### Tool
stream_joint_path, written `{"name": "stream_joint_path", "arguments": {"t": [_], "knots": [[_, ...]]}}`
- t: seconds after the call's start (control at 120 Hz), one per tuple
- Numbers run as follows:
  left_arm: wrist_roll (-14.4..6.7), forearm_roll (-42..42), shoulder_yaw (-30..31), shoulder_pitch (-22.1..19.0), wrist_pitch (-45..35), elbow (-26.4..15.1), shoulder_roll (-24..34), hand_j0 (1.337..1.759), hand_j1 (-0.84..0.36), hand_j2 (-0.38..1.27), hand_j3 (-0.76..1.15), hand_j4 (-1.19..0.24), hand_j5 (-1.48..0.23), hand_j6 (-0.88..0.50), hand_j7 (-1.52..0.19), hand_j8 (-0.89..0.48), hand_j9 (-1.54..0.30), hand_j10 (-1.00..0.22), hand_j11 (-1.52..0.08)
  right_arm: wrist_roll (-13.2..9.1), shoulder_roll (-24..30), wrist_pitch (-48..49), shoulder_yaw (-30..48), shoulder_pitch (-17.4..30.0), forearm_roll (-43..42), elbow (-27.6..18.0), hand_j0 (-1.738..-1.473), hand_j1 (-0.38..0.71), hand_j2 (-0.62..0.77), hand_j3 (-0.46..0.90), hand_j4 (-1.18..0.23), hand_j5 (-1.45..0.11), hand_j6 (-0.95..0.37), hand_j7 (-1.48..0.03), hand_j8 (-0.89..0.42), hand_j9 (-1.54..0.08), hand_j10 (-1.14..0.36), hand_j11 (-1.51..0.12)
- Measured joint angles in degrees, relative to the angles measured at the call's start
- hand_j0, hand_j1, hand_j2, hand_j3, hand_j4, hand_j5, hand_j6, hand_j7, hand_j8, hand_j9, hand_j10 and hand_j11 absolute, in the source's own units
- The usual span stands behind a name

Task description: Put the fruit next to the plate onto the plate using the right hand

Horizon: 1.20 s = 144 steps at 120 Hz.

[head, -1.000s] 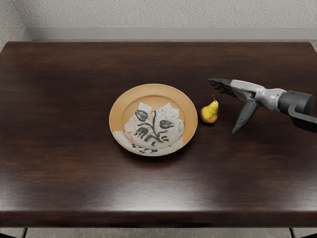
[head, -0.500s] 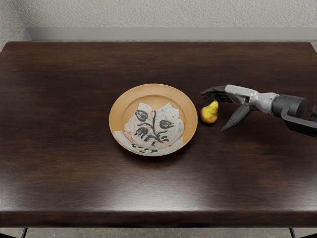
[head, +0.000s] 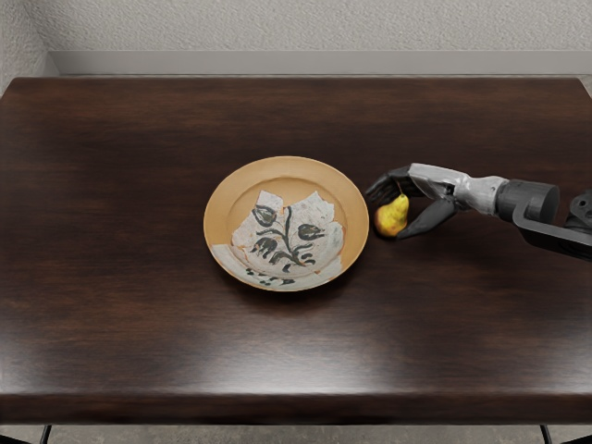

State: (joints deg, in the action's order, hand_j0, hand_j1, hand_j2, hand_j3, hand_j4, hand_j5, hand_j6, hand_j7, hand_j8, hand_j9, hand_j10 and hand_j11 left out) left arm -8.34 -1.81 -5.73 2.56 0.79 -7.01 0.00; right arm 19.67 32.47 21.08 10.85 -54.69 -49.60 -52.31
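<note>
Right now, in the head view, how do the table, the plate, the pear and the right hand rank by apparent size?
1. table
2. plate
3. right hand
4. pear, clearly smaller than the hand around it

Count by kind: tables, one, a dark brown rectangular wooden table (head: 111,277); plates, one, a round orange ceramic plate (head: 227,190) with one white patch bearing one dark flower motif; fruit, one, a small yellow pear (head: 390,217) with one short dark stem. Robot hands in view, one, the grey-and-black five-finger right hand (head: 407,199), on one grey arm entering from the right edge.
</note>
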Motion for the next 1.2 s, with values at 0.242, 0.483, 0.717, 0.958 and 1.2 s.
{"name": "stream_joint_path", "arguments": {"t": [0.242,0.483,0.717,0.958,1.2], "knots": [[0.0,0.0,0.0,0.0,0.0,0.0,0.0,1.658,0.33,0.0,0.0,-0.02,-0.02,-0.02,-0.02,-0.02,-0.02,-0.02,-0.02,0.1,-1.3,-1.4,-0.3,1.1,0.2,1.7,-1.658,0.17,-0.07,0.0,-0.47,-0.55,-0.45,-0.57,-0.46,-0.57,-0.45,-0.57],[0.0,0.0,0.0,0.0,0.0,0.0,0.0,1.658,0.33,0.0,0.0,-0.02,-0.02,-0.02,-0.02,-0.02,-0.02,-0.02,-0.02,0.7,-1.5,-0.8,-0.9,1.3,0.4,2.4,-1.656,0.27,0.17,0.0,-0.62,-0.69,-0.55,-0.74,-0.37,-0.75,-0.47,-0.75],[0.0,0.0,0.0,0.0,0.0,0.0,0.0,1.658,0.33,0.0,0.0,-0.02,-0.02,-0.02,-0.02,-0.02,-0.02,-0.02,-0.02,2.0,0.1,2.5,-0.8,1.2,0.4,3.2,-1.657,0.23,0.26,0.0,-0.67,-0.91,-0.56,-0.88,-0.36,-0.92,-0.48,-0.93],[0.0,0.0,0.0,0.0,0.0,0.0,0.0,1.658,0.33,0.0,0.0,-0.02,-0.02,-0.02,-0.02,-0.02,-0.02,-0.02,-0.02,5.0,2.9,7.1,-0.1,-0.4,1.3,3.4,-1.658,0.24,0.28,0.0,-0.67,-1.0,-0.52,-0.93,-0.3,-1.02,-0.43,-1.04],[0.0,0.0,0.0,0.0,0.0,0.0,0.0,1.658,0.33,0.0,0.0,-0.02,-0.02,-0.02,-0.02,-0.02,-0.02,-0.02,-0.02,6.6,3.7,11.9,1.2,-4.5,1.5,3.2,-1.658,0.27,0.33,0.0,-0.68,-1.01,-0.5,-0.94,-0.31,-1.01,-0.44,-1.02]]}}
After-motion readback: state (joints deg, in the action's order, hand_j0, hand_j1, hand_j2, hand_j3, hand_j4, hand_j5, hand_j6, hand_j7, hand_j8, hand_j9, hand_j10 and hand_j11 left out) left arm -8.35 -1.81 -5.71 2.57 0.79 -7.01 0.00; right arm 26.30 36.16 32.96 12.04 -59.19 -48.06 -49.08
